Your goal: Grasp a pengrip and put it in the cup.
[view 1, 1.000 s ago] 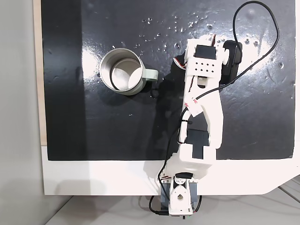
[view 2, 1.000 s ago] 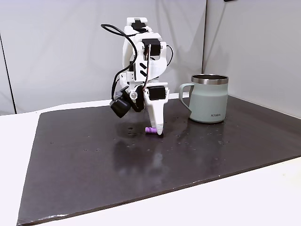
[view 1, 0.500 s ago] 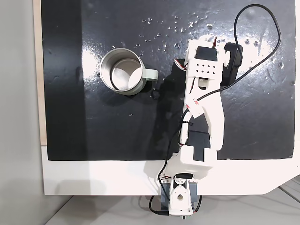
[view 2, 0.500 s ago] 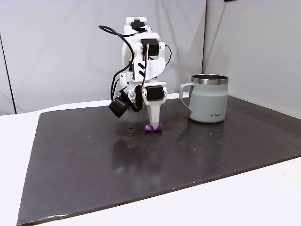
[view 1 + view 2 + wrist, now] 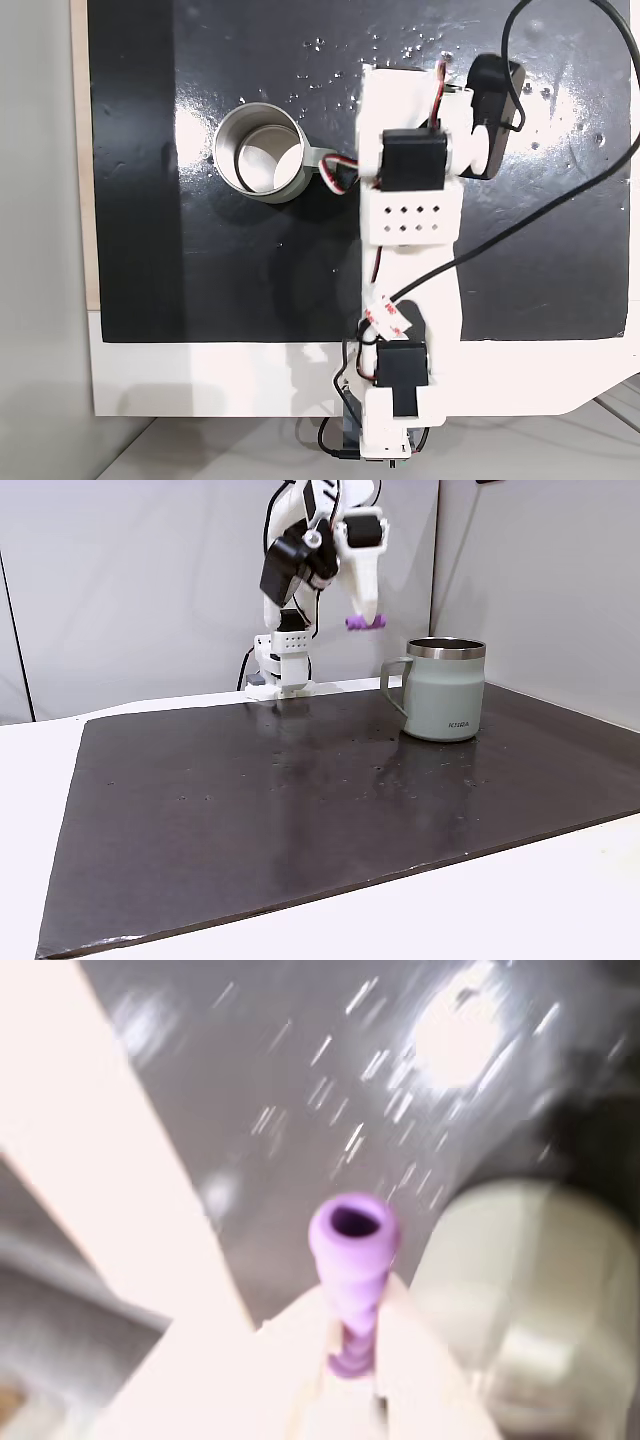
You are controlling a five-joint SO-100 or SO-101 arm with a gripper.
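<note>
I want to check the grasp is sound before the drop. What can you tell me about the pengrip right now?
The pengrip is a small light-purple tube, soft-looking, with an open hollow end and ridges along its lower body in the wrist view. It is clamped between the gripper's white fingers, which touch it on both sides, its open end sticking out past them. In a fixed view it lies roughly level, lifted high off the dark mat, up and to the left of the cup rim, not yet over the opening.

White 3D-printed plastic arm (image 5: 412,300) with black servo blocks, loose black cables, red-white wiring, and a perforated wrist plate.
</note>
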